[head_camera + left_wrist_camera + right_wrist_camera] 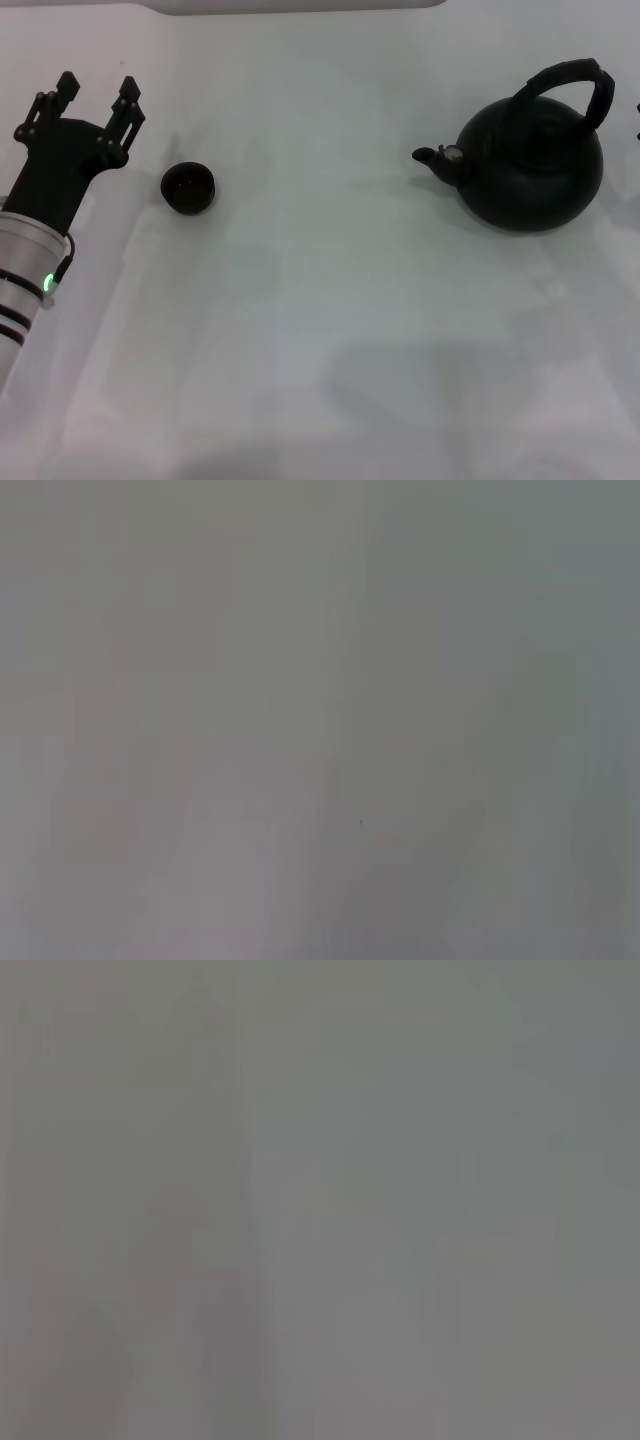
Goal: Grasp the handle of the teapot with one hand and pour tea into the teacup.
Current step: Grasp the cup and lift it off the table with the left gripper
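Observation:
In the head view the round matte black teapot (530, 170) stands at the right of the white table, its spout (437, 157) pointing left. Its thick black arched handle (570, 85) rises over the top, with nothing on it. The small dark teacup (188, 187) stands at the left, upright. My left gripper (97, 92) is open and empty, just left of the teacup. My right gripper is out of view, apart from a dark sliver at the right edge (637, 120). Both wrist views show only a plain grey surface.
The white table (330, 330) stretches between the teacup and the teapot and toward the front. A pale rounded edge (300, 6) runs along the back.

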Tool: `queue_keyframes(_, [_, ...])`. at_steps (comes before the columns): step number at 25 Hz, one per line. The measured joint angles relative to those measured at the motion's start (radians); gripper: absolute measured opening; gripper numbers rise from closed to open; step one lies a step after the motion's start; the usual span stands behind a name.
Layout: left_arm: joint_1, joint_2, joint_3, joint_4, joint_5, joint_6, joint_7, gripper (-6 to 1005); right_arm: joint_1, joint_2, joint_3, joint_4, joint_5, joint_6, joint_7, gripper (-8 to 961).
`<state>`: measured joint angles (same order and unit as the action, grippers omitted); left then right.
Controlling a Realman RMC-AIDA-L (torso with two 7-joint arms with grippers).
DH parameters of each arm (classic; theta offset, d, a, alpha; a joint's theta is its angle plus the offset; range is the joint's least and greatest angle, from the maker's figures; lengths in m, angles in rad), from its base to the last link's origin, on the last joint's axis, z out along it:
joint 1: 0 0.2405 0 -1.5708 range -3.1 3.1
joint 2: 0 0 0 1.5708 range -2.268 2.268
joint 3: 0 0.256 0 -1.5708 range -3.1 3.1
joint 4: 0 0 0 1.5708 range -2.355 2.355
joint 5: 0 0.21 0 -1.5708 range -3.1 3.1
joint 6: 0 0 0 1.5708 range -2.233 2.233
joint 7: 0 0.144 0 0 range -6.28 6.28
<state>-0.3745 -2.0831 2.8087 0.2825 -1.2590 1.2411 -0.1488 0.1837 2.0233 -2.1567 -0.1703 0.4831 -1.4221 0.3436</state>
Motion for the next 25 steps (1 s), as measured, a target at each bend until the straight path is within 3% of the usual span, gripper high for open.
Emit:
queue_keyframes(17, [-0.003,0.001,0.003,0.007,0.001,-0.004,-0.011,714,0.0,0.0,0.0,-0.002,0.0,0.0,0.001,860])
queue_keyframes(25, [-0.058,0.016,0.007,-0.027,0.008,-0.011,-0.166,714,0.002,0.0,0.0,-0.001,0.001,0.0,0.002,860])
